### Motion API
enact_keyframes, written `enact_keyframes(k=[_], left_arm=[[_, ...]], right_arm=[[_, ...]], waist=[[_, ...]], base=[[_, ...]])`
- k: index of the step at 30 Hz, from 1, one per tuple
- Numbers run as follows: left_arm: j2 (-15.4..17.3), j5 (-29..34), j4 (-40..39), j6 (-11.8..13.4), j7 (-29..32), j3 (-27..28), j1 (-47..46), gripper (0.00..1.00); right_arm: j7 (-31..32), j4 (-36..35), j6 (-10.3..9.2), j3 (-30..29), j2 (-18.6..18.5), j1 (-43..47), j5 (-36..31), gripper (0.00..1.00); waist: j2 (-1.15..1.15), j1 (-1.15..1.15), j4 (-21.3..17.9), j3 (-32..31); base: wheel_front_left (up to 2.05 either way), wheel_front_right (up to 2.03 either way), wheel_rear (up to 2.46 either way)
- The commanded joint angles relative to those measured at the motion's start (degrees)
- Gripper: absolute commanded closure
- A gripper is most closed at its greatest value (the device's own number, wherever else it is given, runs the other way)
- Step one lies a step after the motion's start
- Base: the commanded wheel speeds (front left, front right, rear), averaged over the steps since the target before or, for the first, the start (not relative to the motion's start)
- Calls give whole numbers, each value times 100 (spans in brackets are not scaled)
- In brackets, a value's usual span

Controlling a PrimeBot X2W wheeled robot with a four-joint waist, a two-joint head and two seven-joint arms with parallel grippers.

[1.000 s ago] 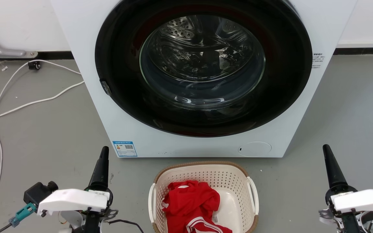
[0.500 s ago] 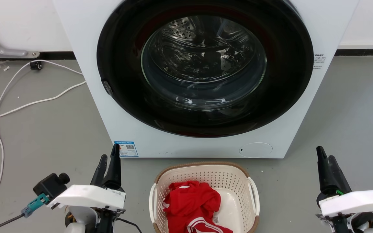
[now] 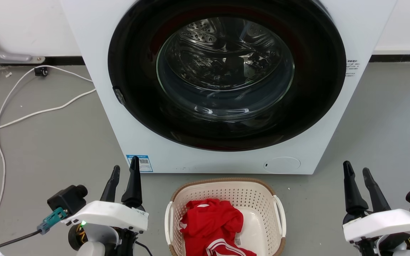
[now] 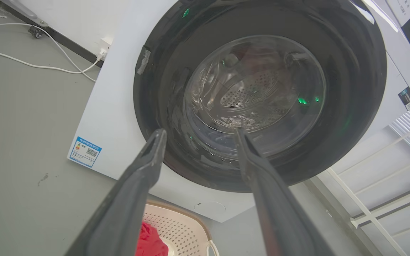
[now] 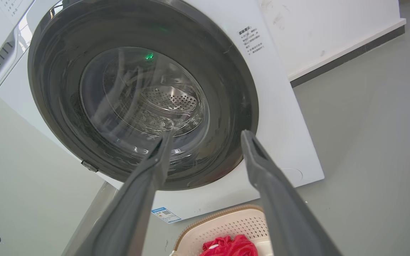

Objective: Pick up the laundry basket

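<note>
Your laundry basket (image 3: 222,180) sits on the grey floor (image 3: 48,153) at the bottom middle of the head view, just in front of the white washing machine (image 3: 91,53) and below its round glass door (image 3: 226,71). A red garment (image 3: 212,220) lies heaped inside it, toward its left wall. You have one gripper on each side of it. The left gripper (image 3: 125,163) stands to the basket's left, near it but apart, with its two dark fingers spread and holding nothing. The right gripper (image 3: 356,166) stands well apart to the basket's right, farther off than the left one, and its fingers are likewise spread with nothing between them. Both pairs of fingertips point toward the machine and reach a little beyond the basket's far rim. The basket's white left handle (image 3: 167,217) faces your left gripper and its white right handle (image 3: 280,217) faces your right one. In the left wrist view the basket shows at the bottom edge, below the gap between the fingers and partly behind one of them. In the right wrist view it lies at the bottom edge between the two fingers, which aim above it at the machine door. A white cable (image 3: 37,113) trails across the floor to the far left.
</note>
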Motion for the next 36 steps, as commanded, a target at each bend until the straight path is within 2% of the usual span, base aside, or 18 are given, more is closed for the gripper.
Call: enact_keyframes(k=[1, 27, 36], left_arm=[[8, 245, -66, 44, -71, -38, -156, 0], [-10, 1993, 92, 285, -462, -259, -212, 0], [-17, 2456, 158, 322, -569, -328, -221, 0]], right_arm=[[-71, -106, 1, 18, 5, 6, -303, 0], [-249, -303, 1, 96, 21, 169, -2221, 0], [-274, -312, 1, 99, 26, 222, -2664, 0]], waist=[[0, 0, 3, -2], [0, 0, 60, -17], [0, 0, 74, -11]], base=[[0, 0, 0], [0, 0, 0], [0, 0, 0]])
